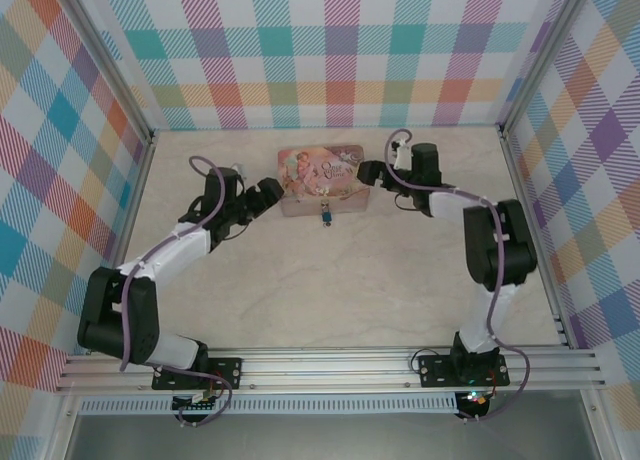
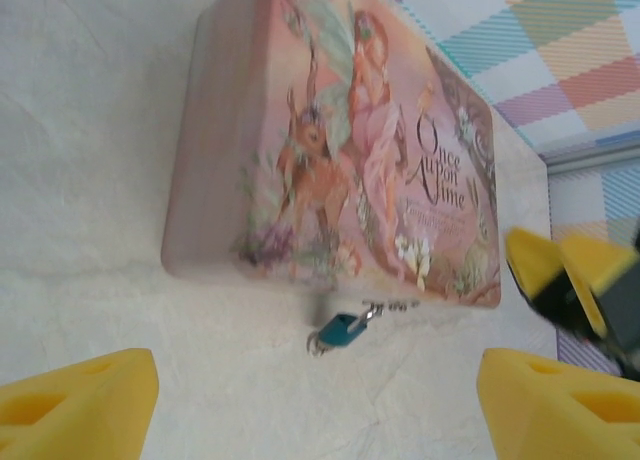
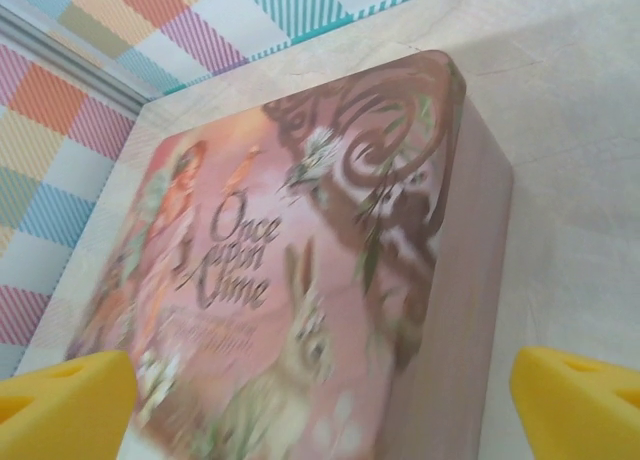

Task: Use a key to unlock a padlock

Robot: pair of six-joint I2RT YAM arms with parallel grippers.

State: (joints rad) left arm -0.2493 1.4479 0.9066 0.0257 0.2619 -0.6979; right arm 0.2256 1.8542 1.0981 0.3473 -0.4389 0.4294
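Flanking the pink tin (image 1: 322,178) at either end, the left gripper (image 1: 268,194) and right gripper (image 1: 371,171) each stood with jaws wide apart and empty, probably placed so one could steady the tin while the other worked at its front. The padlock (image 2: 342,331) hung against the tin's near wall, from a small latch. Its blue body's long axis ran slantwise to that wall; the end toward the latch bore the shackle. A thin metallic bit touching it was perhaps the key (image 2: 390,306)
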